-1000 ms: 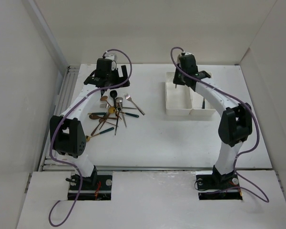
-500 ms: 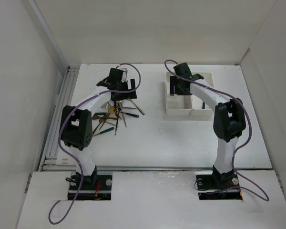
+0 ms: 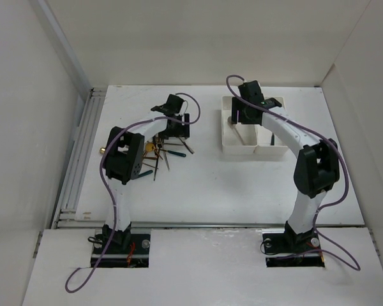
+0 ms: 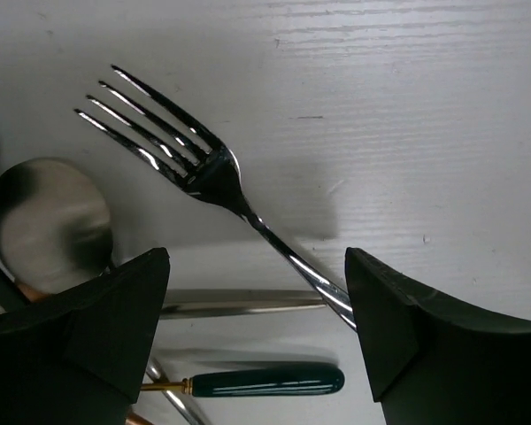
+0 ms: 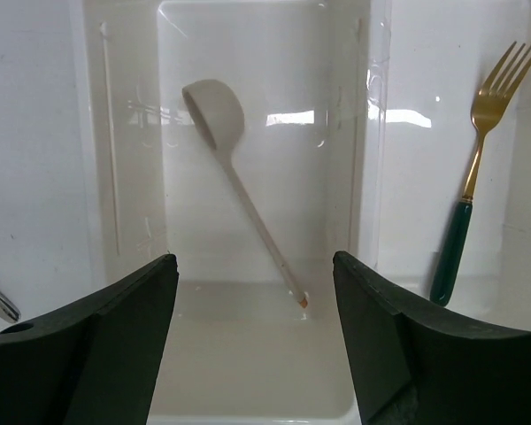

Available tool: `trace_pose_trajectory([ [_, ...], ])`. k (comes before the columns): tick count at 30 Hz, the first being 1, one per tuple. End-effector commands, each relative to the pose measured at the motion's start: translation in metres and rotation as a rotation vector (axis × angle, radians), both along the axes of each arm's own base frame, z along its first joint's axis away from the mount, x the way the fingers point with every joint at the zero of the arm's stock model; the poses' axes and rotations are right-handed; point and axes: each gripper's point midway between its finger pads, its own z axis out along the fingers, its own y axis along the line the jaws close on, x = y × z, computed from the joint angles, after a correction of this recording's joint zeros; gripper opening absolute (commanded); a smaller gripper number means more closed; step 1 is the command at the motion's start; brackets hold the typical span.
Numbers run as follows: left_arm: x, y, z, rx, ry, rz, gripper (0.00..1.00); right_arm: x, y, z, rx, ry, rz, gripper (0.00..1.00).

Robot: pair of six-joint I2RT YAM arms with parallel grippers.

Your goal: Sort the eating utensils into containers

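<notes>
My left gripper [image 3: 174,129] hovers open over the right side of a pile of eating utensils [image 3: 158,156]. In the left wrist view its jaws [image 4: 257,328] straddle a silver fork [image 4: 208,168], whose handle runs down against the right finger [image 4: 416,336]. A spoon bowl [image 4: 49,221], a silver handle [image 4: 239,303] and a dark green handle [image 4: 265,382] lie beside it. My right gripper [image 3: 236,120] is open over the left one of the containers [image 3: 228,145]. A pale spoon [image 5: 226,168] lies loose in that bin. A gold fork with a green handle [image 5: 473,177] lies in the right bin [image 3: 276,150].
The left arm's elbow [image 3: 123,156] hangs over the left part of the pile and hides some utensils. A ribbed rail [image 3: 82,153] runs along the table's left edge. White walls enclose the table at the back and on both sides.
The left gripper swung right from the pile's far side to above the silver fork, jaws narrowing a little. The right gripper came down over the left bin and opened; the spoon now lies there.
</notes>
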Motion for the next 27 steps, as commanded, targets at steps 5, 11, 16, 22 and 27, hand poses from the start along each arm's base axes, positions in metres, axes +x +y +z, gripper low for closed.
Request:
trace_pose_trajectory([
  [5, -0.002, -0.019, -0.009, 0.04, 0.018, -0.054, 0.73, 0.001, -0.005, 0.021, 0.005, -0.068, -0.011, 0.76],
  [11, -0.01, -0.026, -0.029, 0.016, 0.083, -0.09, 0.51, 0.003, -0.006, 0.026, -0.004, -0.08, -0.011, 0.76],
  [16, -0.017, -0.028, -0.04, 0.0, 0.113, -0.103, 0.24, 0.005, -0.007, 0.034, -0.004, -0.099, -0.017, 0.76],
  [22, -0.008, -0.028, -0.051, -0.046, 0.142, -0.108, 0.0, 0.004, -0.012, 0.041, -0.022, -0.111, -0.026, 0.76],
  [27, 0.002, -0.043, -0.037, -0.138, 0.118, -0.129, 0.0, -0.001, -0.016, 0.047, -0.036, -0.114, -0.027, 0.76],
])
